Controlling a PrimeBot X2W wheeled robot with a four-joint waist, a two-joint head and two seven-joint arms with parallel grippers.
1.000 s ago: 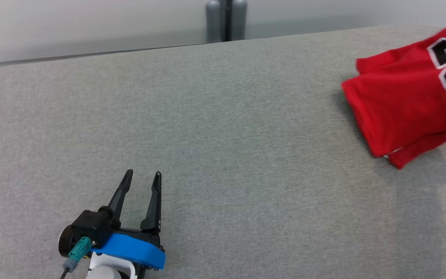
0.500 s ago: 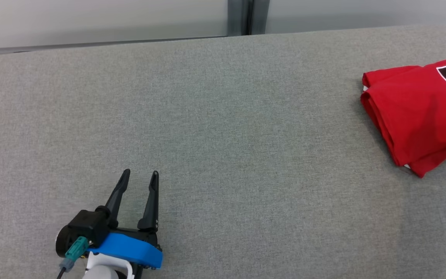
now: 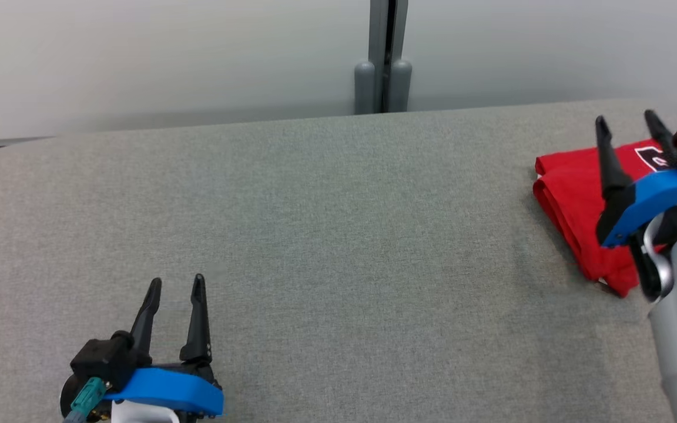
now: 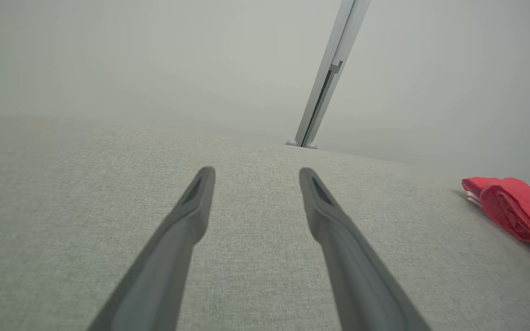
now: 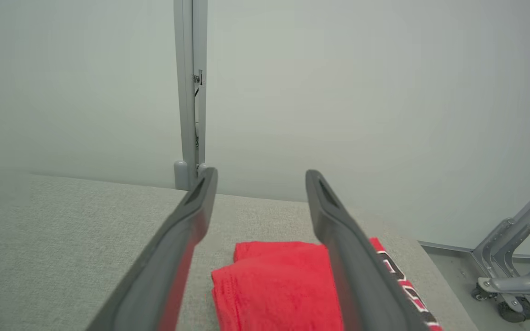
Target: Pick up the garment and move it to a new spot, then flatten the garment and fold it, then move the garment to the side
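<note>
Red folded garment [image 3: 570, 191] on grey woven surface [image 3: 338, 235]; L fingers [image 3: 197, 323], R fingers [image 3: 607, 155] both wide.

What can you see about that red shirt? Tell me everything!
The red shirt is a soft cloth jersey, folded into a thick, tidy bundle with rounded, layered edges. Part of a black number outlined in white shows on top, and a bit of white trim peeks out at one corner. It lies flat on the grey fabric table, near the right end. The right gripper is open over it, gripping nothing.
</note>
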